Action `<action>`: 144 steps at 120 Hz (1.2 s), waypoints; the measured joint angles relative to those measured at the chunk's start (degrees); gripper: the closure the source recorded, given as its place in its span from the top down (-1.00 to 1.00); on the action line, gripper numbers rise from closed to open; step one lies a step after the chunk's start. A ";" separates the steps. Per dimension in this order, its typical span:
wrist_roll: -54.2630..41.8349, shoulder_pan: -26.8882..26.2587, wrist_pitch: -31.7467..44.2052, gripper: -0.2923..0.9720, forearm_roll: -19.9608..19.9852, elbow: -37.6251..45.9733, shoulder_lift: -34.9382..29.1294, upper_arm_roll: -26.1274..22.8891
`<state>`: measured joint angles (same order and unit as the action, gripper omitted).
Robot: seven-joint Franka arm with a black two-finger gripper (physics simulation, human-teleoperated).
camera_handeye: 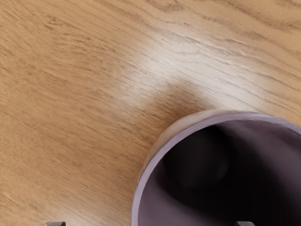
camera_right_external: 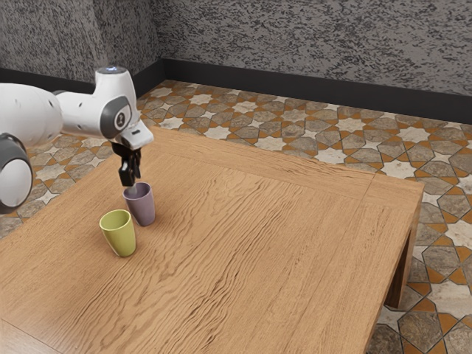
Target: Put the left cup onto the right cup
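Gripper just above purple cup rim, fingers spread, seemingly astride its wall. Lower straight, pinch the rim squarely. Green cup at its seven o'clock.

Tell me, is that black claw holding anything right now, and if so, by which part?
Nothing is held. The gripper hangs open over the rim of the purple cup, with its fingers not clamped on it.
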<state>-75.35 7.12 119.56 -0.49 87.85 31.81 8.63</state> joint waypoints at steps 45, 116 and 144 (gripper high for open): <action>-0.52 -0.22 1.12 -0.49 0.71 -0.11 0.78 -0.02; -0.46 -0.61 1.93 -0.70 2.38 0.09 0.52 -0.01; -0.17 -0.69 1.99 -0.71 2.42 0.68 -0.56 0.03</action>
<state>-75.52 6.43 121.56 1.93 88.54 31.24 8.67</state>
